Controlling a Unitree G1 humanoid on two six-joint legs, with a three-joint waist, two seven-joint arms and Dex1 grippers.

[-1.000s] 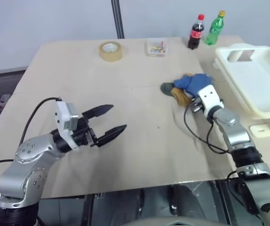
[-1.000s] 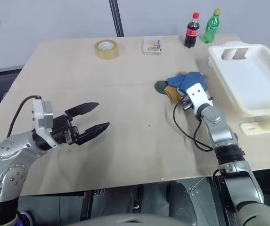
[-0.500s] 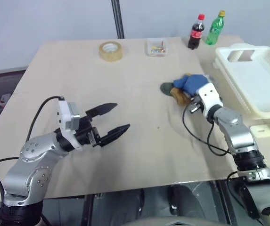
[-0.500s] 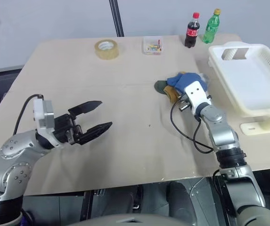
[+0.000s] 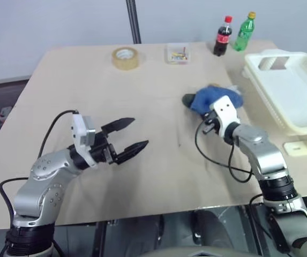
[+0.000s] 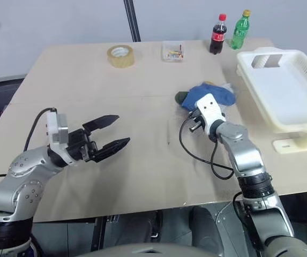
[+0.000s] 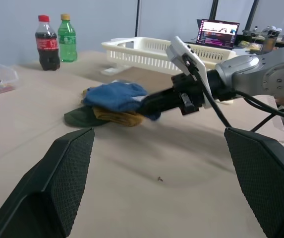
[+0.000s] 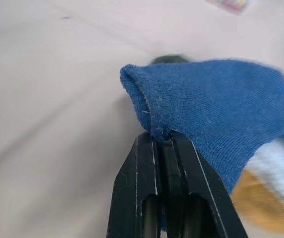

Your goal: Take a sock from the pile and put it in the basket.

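My right gripper (image 8: 162,141) is shut on a fold of the royal-blue sock (image 8: 216,124). The sock (image 5: 209,97) is stretched leftward over the pile (image 7: 117,117), where a mustard-yellow sock and a dark green one (image 7: 82,118) lie beneath it. In the left wrist view the right gripper (image 7: 151,105) reaches level from the right and pinches the blue sock's near edge. The white slotted basket (image 5: 260,75) stands at the table's right side, right of the pile, with nothing in it. My left gripper (image 5: 133,134) hangs open over the table's left half, far from the socks.
A tape roll (image 5: 126,58), a small clear box (image 5: 177,54), a cola bottle (image 5: 222,36) and a green bottle (image 5: 245,32) line the far edge. A flat white piece (image 5: 303,145) lies in front of the basket. A black cable loops beside my right wrist.
My right gripper has moved left and toward me, dragging the blue sock over the pile so it covers the yellow sock in the head views. The left gripper has stayed open in place.
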